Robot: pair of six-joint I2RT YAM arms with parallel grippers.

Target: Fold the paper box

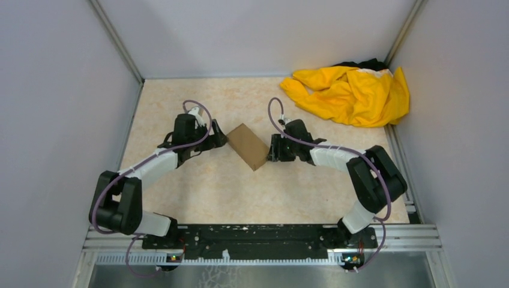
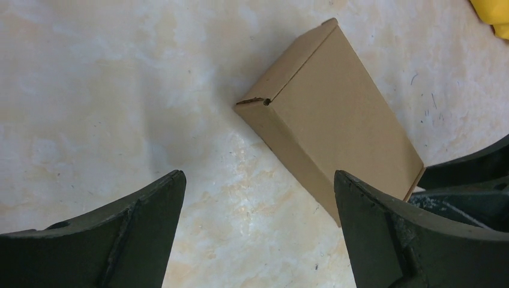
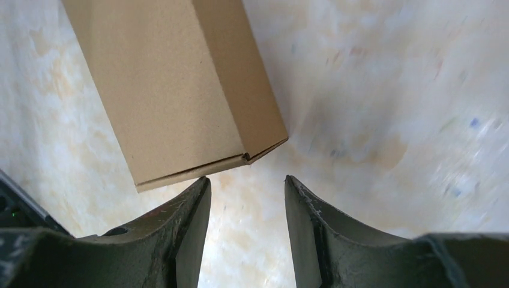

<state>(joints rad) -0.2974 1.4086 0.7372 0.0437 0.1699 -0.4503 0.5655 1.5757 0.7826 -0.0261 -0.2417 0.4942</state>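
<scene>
Brown cardboard makes up the paper box, which is seen closed as a small carton, laid flat and turned diagonally mid-bench. At its left, the left end effector is spread wide, with nothing gripped. At its right, the right end effector is parted narrowly and is empty, one fingertip just beside the carton's end. A yellow cloth is heaped at the far right corner.

A beige marbled tabletop sits boxed by plain pale-grey walls at nine, twelve and three o'clock, a crumpled yellow cloth at two o'clock.
</scene>
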